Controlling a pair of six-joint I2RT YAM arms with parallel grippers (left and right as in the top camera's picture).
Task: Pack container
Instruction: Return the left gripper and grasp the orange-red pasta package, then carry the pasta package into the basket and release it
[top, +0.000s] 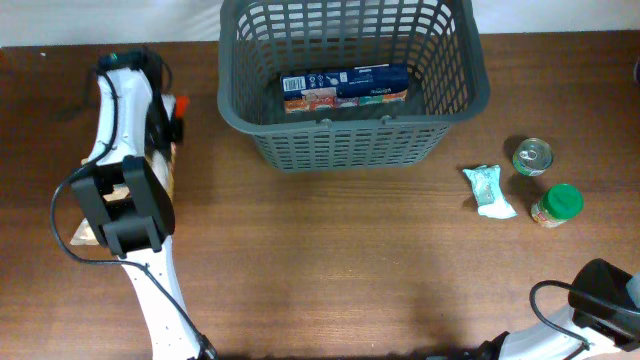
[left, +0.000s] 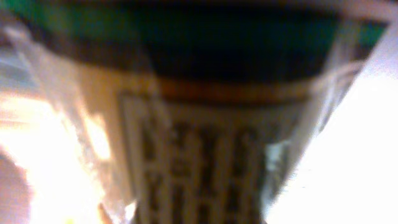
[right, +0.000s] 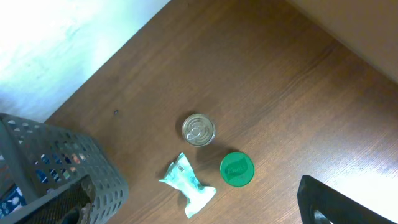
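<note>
The large dark grey plastic basket (top: 340, 150) with slotted lattice sides stands on the brown wooden bench (top: 350, 260), at its far edge. A flat blue and orange carton (top: 345, 88) lies on the basket's floor.

To the left of the basket, my left end effector (top: 172, 118) holds a tan packet (top: 165, 172) low over the bench. My left wrist camera is filled by a blurred wrapper with a green band and a dark printed label (left: 205, 124), and that end effector is clenched on the wrapper.

To the right of the basket and nearer than its front wall lie a small silver metal can (top: 532, 157), a green-lidded jar (top: 557, 205) and a crumpled white and pale green packet (top: 490, 190). All three rest on the bench, outside the basket.

My right end effector (right: 323, 202) shows only as a dark edge, well to the near right of the basket. That end effector is released.
</note>
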